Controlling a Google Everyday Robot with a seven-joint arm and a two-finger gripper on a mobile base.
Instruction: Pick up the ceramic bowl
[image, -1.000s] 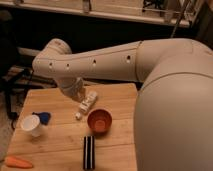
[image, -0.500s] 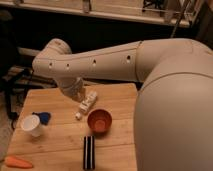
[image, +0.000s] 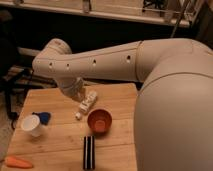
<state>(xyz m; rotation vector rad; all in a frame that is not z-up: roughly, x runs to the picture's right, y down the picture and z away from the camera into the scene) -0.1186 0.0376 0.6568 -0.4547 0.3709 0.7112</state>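
Ceramic bowl (image: 99, 120) sits well below the pincer (image: 82, 110), whose state I cannot tell.

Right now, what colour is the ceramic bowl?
Ceramic bowl: orange-red, camera view; tool well above it.

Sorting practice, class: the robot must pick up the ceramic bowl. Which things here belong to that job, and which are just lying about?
Job: bowl; gripper, over the table, just up-left of the bowl in the picture.
Lying about: cup; blue piece behind it; carrot; black striped bar.
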